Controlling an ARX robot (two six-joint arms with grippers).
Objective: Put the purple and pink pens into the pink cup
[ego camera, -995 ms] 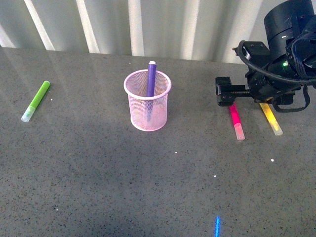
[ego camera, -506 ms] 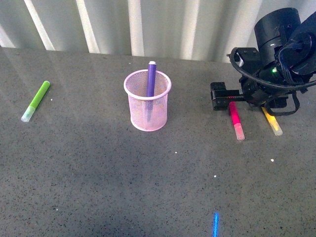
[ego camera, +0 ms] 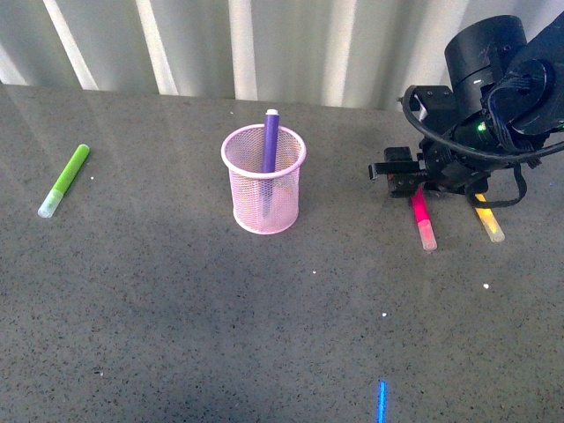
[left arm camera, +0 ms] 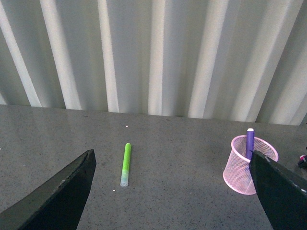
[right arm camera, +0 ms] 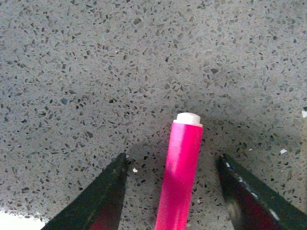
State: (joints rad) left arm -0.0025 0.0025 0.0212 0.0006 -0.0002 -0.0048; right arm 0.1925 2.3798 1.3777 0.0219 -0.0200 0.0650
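We see a pale corrugated wall [ego camera: 194, 44] behind a grey speckled stone tabletop [ego camera: 176, 335]. The bulky black right arm [ego camera: 493, 70], looped with cable, hangs low over the table's right side and hides the far ends of two markers there.

The pink cup [ego camera: 264, 189], a round wire-mesh holder with a rolled rim, stands upright mid-table, well apart from that arm. The purple pen [ego camera: 270, 141] already leans inside it, its pale tip above the rim.

The pink pen [ego camera: 421, 216] lies flat on the stone, with its clear cap towards us. Its other end sits under the right gripper [ego camera: 401, 174]. In the right wrist view the two dark fingers [right arm camera: 103, 196] stand spread on either side of the glossy magenta barrel, not touching it and holding nothing.

A yellow marker [ego camera: 489, 220] lies just beside it (partly under the arm). A lime green marker [ego camera: 64, 181] lies far left. The left gripper [left arm camera: 171, 153] is wide apart and empty.
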